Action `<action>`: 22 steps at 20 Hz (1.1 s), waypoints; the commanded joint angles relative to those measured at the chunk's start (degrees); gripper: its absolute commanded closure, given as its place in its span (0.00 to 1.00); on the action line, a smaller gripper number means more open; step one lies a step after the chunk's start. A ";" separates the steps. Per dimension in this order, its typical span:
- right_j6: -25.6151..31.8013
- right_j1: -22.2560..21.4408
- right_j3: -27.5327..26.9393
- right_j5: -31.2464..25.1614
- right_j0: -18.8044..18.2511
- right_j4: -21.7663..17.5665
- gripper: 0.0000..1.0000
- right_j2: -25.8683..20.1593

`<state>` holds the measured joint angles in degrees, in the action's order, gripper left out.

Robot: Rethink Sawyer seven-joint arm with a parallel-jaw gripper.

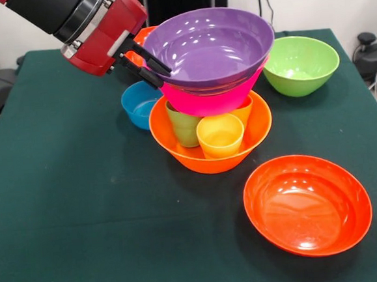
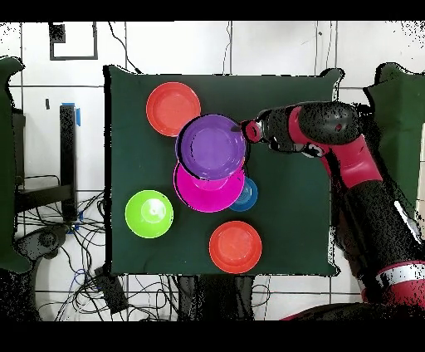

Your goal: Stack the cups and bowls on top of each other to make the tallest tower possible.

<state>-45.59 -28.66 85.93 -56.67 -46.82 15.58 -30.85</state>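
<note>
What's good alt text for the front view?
The claw grips the rim of a tilted purple bowl in the air above a pink bowl, which rests on three cups in an orange bowl. Blue, lime and red-orange bowls sit apart on the green table.

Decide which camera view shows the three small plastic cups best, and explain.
The front view: the small green plastic cup, yellow cup and orange cup stand inside the large light orange bowl. Overhead, the glossy pink bowl and purple bowl hide them.

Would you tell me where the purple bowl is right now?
In the front view, the purple bowl is held above the tower, tilted over the pink bowl, with the gripper at its left rim.
</note>
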 commanded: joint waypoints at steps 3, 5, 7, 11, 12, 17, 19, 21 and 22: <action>-7.16 0.91 0.59 -3.49 1.62 -0.86 1.00 -0.86; -7.02 0.92 0.58 -3.47 1.61 -1.06 1.00 -0.78; -6.82 0.90 0.63 -3.79 1.62 -1.44 1.00 -0.60; -6.74 0.38 1.26 -4.38 1.53 -1.91 1.00 -0.28; -6.81 0.24 1.27 -4.61 1.57 -1.97 1.00 -0.23; -7.63 -0.46 0.85 -6.20 1.91 -2.42 1.00 0.40; -7.55 -0.73 1.09 -6.57 1.76 -2.59 1.00 0.53; -7.18 -1.04 1.57 -6.75 1.43 -2.75 1.00 0.57; -6.99 -1.11 1.78 -6.87 1.24 -2.80 1.00 0.57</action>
<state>-45.59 -28.77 85.96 -57.64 -46.82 15.29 -30.85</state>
